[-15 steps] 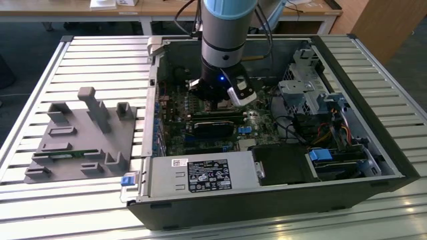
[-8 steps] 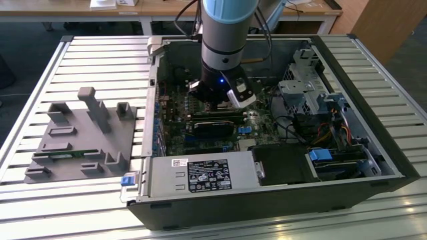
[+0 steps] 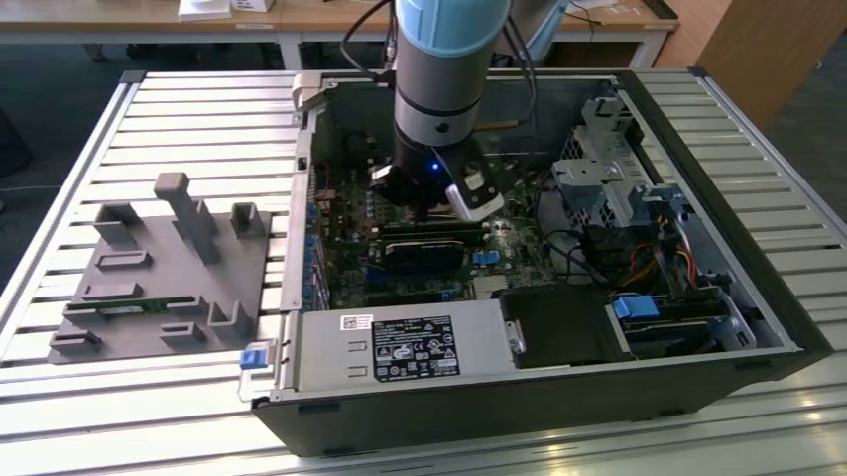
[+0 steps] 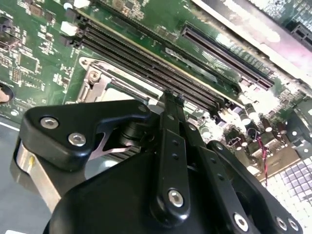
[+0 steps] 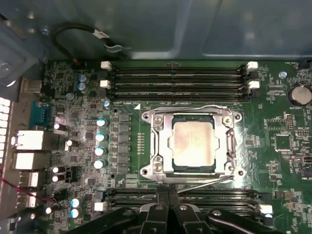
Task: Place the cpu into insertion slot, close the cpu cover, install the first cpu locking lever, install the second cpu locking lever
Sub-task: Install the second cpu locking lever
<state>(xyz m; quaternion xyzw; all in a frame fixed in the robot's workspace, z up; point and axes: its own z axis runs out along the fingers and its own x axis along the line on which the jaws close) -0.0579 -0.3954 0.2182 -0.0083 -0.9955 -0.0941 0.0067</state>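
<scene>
In the first wrist view the cpu lies flat in the insertion slot on the green board, its grey top showing through the window of the cpu cover. The cover lies down over it. One thin locking lever runs along one side of the socket. A second lever runs along the opposite side and angles slightly outward. My gripper sits just beside that second lever, shut, with nothing visible between its fingers. In the second wrist view the gripper stands at the socket's edge. In the exterior view the gripper reaches down inside the computer case.
Memory slots flank the socket on both sides. A black oblong card and cables lie close to the gripper inside the case. The power supply fills the case's near side. A grey fixture stands at the exterior view's left.
</scene>
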